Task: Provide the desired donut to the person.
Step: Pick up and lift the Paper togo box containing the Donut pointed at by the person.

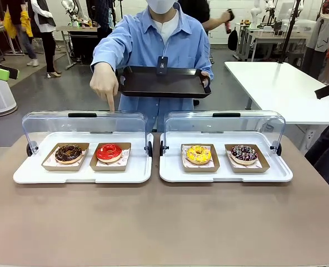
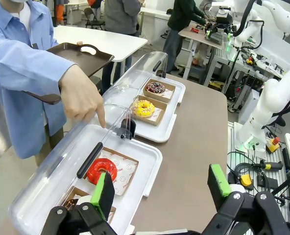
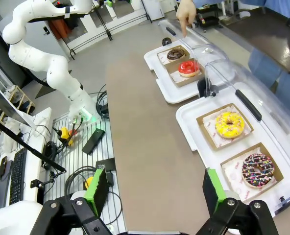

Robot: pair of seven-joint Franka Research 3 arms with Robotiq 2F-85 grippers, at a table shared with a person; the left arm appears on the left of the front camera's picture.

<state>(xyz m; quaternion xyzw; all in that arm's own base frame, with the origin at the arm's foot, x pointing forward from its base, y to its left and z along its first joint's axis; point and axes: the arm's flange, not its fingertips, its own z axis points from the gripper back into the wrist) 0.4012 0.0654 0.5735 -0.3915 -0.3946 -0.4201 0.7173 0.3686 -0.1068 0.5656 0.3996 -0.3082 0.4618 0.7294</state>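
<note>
Pointing step: person's hand (image 1: 104,83) over red donut (image 1: 109,152).
Empty, wide open: left tool (image 2: 161,185), right tool (image 3: 154,185); nxt grip donut, pass to tray (image 1: 153,83) behind it.

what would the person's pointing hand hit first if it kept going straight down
Likely the clear lid behind the red donut; the hand looks almost on it, though depth is unclear.

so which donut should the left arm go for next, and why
Probably lower the left gripper, its jaws open, toward the red donut in its cardboard tray. The person's hand points a finger down at that donut from behind the raised lid. It lies on the left arm's side, and the person holds out a black tray to receive it.
</note>
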